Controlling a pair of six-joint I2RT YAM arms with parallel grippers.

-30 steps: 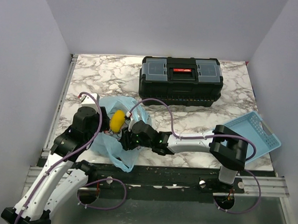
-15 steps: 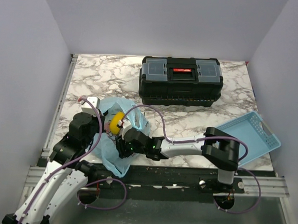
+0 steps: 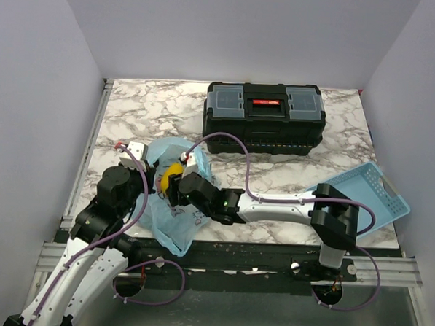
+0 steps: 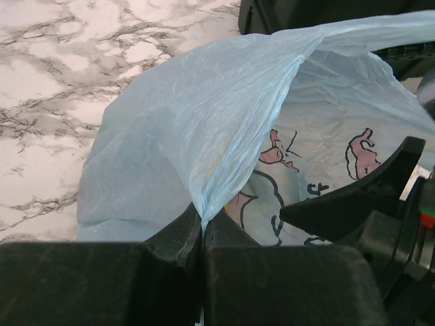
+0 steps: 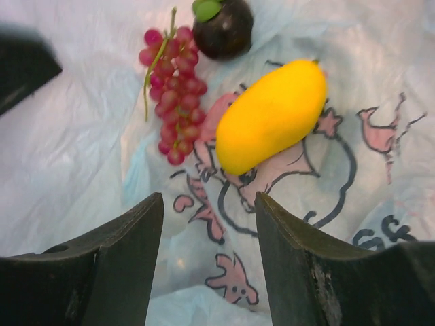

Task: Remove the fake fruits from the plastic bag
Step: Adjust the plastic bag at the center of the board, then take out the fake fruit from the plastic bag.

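The light-blue plastic bag (image 3: 172, 220) with pink cartoon prints lies at the table's near left, its mouth held up. My left gripper (image 4: 202, 229) is shut on a pinched fold of the plastic bag (image 4: 197, 142). Inside the bag (image 5: 81, 163) lie the yellow mango-like fruit (image 5: 272, 115), a bunch of reddish-purple grapes (image 5: 170, 88) and a dark round fruit (image 5: 221, 28) with a green cap. My right gripper (image 5: 209, 210) stands open just short of the mango, with nothing between its fingers. From above, only the yellow fruit (image 3: 168, 177) shows, beside the right gripper (image 3: 174, 187).
A black toolbox (image 3: 263, 127) with a red latch stands at the back centre. A rigid light-blue basket tray (image 3: 369, 200) leans at the right edge of the marble table (image 3: 140, 108). Purple cables loop over both arms.
My left gripper has shut on the bag's edge and lifted it. My right gripper has risen and moved toward the back at the bag's mouth and opened wider.
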